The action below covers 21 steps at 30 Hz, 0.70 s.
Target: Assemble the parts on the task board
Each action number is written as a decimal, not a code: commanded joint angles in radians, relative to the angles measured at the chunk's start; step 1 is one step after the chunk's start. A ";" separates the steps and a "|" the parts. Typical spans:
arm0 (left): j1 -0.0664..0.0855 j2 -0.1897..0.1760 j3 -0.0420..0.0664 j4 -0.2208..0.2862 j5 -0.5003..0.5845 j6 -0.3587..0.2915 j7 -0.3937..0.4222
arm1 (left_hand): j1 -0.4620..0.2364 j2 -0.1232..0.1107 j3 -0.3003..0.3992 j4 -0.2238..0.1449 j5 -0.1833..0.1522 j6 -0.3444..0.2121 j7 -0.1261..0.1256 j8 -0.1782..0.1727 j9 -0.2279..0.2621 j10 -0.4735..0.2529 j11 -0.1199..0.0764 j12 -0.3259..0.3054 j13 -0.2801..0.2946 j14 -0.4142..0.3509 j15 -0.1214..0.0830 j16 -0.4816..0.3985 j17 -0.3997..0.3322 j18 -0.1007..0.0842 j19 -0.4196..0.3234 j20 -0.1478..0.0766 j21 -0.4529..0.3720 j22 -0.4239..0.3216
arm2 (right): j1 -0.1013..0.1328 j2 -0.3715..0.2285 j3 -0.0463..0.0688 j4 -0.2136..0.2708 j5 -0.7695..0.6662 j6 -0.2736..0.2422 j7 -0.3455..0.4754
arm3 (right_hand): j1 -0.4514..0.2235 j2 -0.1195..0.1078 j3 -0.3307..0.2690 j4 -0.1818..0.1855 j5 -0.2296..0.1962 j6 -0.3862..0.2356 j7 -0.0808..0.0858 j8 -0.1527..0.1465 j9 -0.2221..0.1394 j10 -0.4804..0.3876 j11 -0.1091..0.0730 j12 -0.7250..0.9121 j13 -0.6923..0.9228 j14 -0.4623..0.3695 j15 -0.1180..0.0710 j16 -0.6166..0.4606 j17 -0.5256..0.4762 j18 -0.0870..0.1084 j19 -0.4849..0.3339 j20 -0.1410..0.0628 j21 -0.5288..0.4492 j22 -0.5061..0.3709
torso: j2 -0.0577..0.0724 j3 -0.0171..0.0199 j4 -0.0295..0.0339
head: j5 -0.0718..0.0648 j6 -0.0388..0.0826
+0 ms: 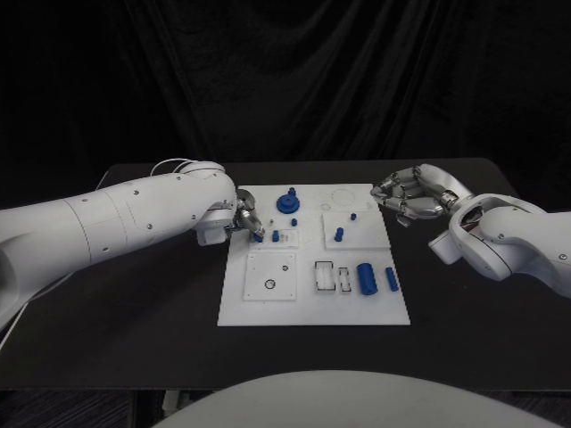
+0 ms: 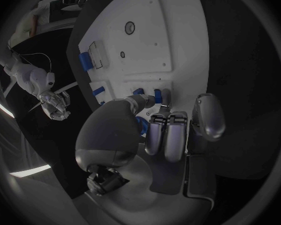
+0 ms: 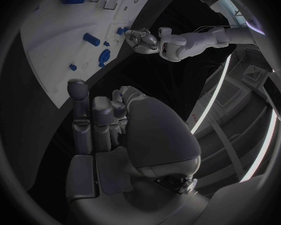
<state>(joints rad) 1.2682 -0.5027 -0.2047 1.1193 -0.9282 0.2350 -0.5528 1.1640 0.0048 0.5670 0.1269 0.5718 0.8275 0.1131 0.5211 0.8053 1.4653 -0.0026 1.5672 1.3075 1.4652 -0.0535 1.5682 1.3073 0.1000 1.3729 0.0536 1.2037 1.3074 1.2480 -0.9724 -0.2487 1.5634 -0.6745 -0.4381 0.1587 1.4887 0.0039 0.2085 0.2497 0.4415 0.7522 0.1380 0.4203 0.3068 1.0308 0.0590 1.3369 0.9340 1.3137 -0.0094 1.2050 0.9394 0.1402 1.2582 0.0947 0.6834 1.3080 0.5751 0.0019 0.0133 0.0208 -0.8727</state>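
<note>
A: Start at the left. What is the left hand [image 1: 238, 219] doing?

B: It sits at the board's [image 1: 267, 308] left edge, fingers curled in over a small blue peg [image 1: 258, 237] in the left middle block. The left wrist view shows the fingertips [image 2: 163, 96] right at a pair of blue pegs [image 2: 139, 91] there. They look pinched on one, but I cannot tell if it is truly gripped or only touched.

A: So what is the step?

B: My guess: seating or picking that peg. To do it well, keep the peg upright, press straight down along its hole, and don't let the other fingers knock the neighbouring peg [image 1: 276, 237] just beside it.

A: And across the board?

B: Further back stands the blue knob [image 1: 288, 202]. Toward the right, a peg [image 1: 340, 235] stands in the right block, and nearer the robot two blue cylinders [image 1: 366, 278] lie side by side, one by the open slot [image 1: 326, 275]. The near left plate [image 1: 270, 274] has a small hole, nothing in it yet.

A: The right hand [image 1: 412, 194]?

B: Off the board's far right corner, over the black table [image 1: 131, 339], fingers curled in on nothing, apart from every part.

A: Risk?

B: The left hand hides the peg from the head camera, so alignment is hard to judge; go slowly and lift clear to check before pressing harder
</note>
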 commanded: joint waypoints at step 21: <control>-0.026 -0.013 -0.006 -0.004 0.004 0.005 -0.014 | -0.154 0.019 -0.204 0.070 -0.388 0.057 -0.021 -0.223 -0.084 0.101 0.022 0.000 0.260 0.106 0.019 0.003 0.263 -0.005 -0.017 0.023 -0.057 0.135 | -0.010 0.002 0.001 -0.010 -0.005 0.041 -0.040 | -0.002 -0.006 -0.002 0.016 -0.005 -0.020 0.003 0.017 0.003 0.000 0.001 0.004 -0.008 -0.001 0.000 0.002 -0.008 0.019 0.002 0.001 -0.010 0.036 | -0.001 -0.0004 -0.0013 | 0.006 0.000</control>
<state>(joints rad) 1.2594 -0.5141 -0.2018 1.1159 -0.9271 0.2169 -0.5482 1.0204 0.0243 0.3751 0.1919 0.1889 0.8798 0.0888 0.3251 0.8075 1.4685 0.0111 1.5672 1.3075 1.4634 -0.0408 1.5682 1.3073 0.1000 1.3568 0.0699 1.1494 1.3074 1.2411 -0.9708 -0.2487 1.5541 -0.6746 -0.4128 0.1372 1.4887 0.0039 0.2086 0.2608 0.4414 0.7413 0.1416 0.4300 0.3087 1.0308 0.0590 1.3369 0.9267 1.3137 -0.0094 1.2050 0.9332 0.1401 1.2581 0.0948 0.6784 1.3079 0.5742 0.0016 0.0123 0.0258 -0.8727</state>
